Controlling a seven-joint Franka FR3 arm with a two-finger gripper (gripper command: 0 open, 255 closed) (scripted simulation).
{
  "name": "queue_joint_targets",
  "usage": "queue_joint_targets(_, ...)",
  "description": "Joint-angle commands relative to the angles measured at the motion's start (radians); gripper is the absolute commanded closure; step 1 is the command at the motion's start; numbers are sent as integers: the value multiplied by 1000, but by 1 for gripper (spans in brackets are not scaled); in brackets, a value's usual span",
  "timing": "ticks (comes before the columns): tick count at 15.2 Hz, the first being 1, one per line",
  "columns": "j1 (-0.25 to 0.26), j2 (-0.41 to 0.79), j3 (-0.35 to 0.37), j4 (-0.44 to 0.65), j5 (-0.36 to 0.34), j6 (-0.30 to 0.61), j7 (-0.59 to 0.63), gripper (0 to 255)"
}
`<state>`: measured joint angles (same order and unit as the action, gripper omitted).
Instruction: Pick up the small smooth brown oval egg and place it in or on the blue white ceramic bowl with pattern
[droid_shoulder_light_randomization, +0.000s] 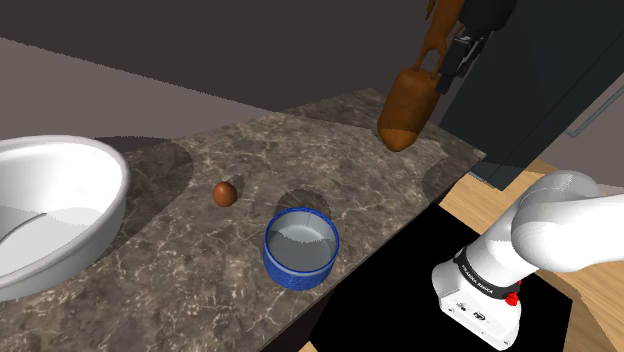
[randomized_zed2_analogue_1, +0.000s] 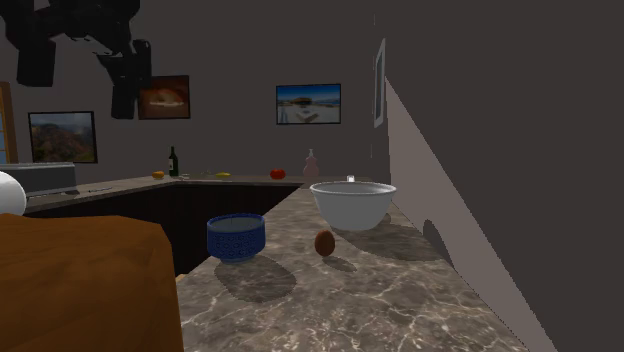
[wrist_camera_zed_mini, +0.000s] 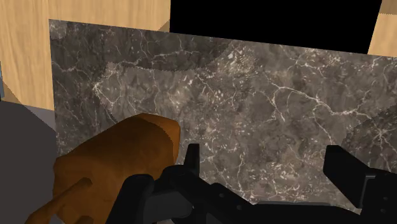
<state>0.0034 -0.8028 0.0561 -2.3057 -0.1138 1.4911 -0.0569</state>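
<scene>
Nothing is done yet: the egg (droid_shoulder_light_randomization: 225, 193) sits on the counter (droid_shoulder_light_randomization: 190, 275) near the bowl (droid_shoulder_light_randomization: 301, 248), untouched. The gripper (wrist_camera_zed_mini: 264, 156) hangs far off, fingers wide and empty.

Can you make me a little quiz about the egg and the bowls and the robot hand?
1. True or false: the egg lies inside the blue bowl.
2. Which is the biggest? A: the egg. B: the blue bowl. C: the white bowl.
3. Fill in the word: the fingers of the gripper stand apart with nothing between them, so the gripper is ____.

Key:
1. False. The egg lies on the counter, beside the blue bowl and apart from it.
2. C.
3. open.
</scene>
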Motion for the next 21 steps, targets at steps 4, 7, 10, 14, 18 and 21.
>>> queue_joint_targets(4, 15, 45, 48, -20, 40, 58, 63, 0)
queue_joint_targets(7, 28, 101, 96, -29, 77, 117, 123, 0)
queue_joint_targets(10, 40, 167, 144, -27, 107, 178, 183, 0)
queue_joint_targets(14, 53, 269, 208, -8, 137, 257, 262, 0)
queue_joint_targets(18, 62, 386, 270, 31, 150, 332, 342, 0)
queue_joint_targets(21, 66, 483, 316, 74, 146, 383, 405, 0)
